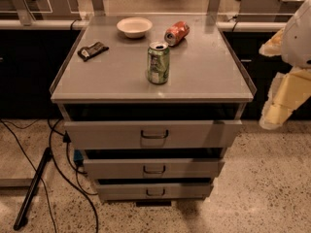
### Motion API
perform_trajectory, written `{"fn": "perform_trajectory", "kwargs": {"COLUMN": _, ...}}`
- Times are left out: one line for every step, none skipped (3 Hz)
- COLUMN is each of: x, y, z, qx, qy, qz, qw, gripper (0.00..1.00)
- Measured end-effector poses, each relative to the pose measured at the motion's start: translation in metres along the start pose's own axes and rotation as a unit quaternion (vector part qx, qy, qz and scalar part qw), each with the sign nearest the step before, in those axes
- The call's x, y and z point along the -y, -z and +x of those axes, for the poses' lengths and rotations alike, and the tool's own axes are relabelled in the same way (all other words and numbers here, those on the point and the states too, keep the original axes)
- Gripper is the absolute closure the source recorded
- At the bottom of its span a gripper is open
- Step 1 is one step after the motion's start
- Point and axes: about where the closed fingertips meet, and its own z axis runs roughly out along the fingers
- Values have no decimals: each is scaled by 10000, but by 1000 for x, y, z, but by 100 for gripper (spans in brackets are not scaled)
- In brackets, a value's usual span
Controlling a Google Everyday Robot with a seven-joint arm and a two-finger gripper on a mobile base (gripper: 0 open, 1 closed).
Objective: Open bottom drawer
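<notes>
The bottom drawer (pixel 154 190) is the lowest and smallest of three grey drawer fronts in the cabinet, with a small dark wire handle (pixel 155 192) at its centre. It sticks out slightly, less than the middle drawer (pixel 154 169) and the top drawer (pixel 153 134) above it. My gripper (pixel 279 103), cream and yellowish, hangs at the right edge of the view beside the cabinet higher than the cabinet top. It is far up and to the right of the bottom drawer and touches nothing.
On the cabinet top (pixel 204 76) stand a green can (pixel 158 63), a tipped red can (pixel 176 33), a white bowl (pixel 134 26) and a dark packet (pixel 92 51). Black cables (pixel 58 164) and a stand leg (pixel 31 191) lie on the floor at left.
</notes>
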Motion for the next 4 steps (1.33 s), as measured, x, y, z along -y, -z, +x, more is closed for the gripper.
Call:
{"fn": "perform_trajectory", "kwargs": {"x": -4, "y": -8, "z": 0, "qx": 50, "qy": 11, "qz": 5, "qw": 10000, "gripper": 38}}
{"fn": "perform_trajectory", "kwargs": {"x": -12, "y": -29, "z": -1, "qx": 146, "qy": 48, "qz": 38, "qw": 9999, "gripper": 60}}
{"fn": "perform_trajectory", "kwargs": {"x": -21, "y": -69, "z": -3, "qx": 354, "qy": 49, "qz": 90, "qw": 9993, "gripper": 84}}
{"fn": "perform_trajectory", "kwargs": {"x": -36, "y": -124, "z": -2, "qx": 632, "qy": -95, "qz": 32, "qw": 9980, "gripper": 100}}
